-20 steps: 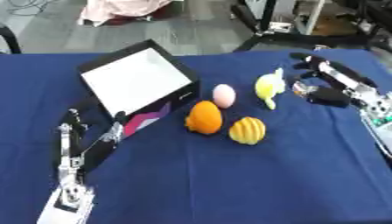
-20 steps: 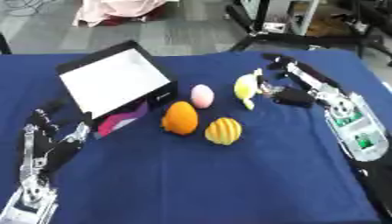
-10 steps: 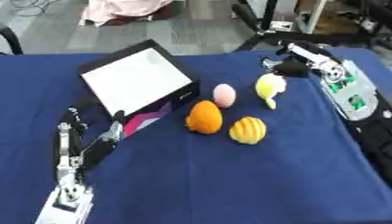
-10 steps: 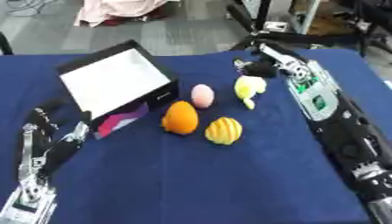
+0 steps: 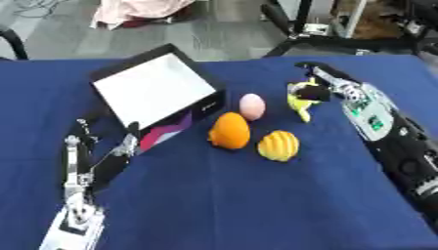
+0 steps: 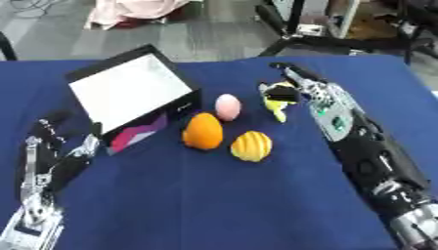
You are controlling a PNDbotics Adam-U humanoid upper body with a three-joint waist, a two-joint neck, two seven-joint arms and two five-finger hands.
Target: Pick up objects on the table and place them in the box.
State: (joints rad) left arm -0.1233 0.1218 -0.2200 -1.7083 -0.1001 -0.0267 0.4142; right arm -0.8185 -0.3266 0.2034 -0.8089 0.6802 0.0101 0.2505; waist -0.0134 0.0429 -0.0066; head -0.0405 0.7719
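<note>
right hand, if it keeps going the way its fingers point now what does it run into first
The right hand points up and left across the table and is already at the yellow banana-like object. Past that, the line looks free over bare blue cloth toward the far edge; it passes behind the box, though depth is unclear.

Both eye views look steeply down from the robot's head onto the blue cloth-covered table [image 5: 214, 205], facing its far edge and grey floor; they share nearly everything, the right view shifted slightly sideways
</note>
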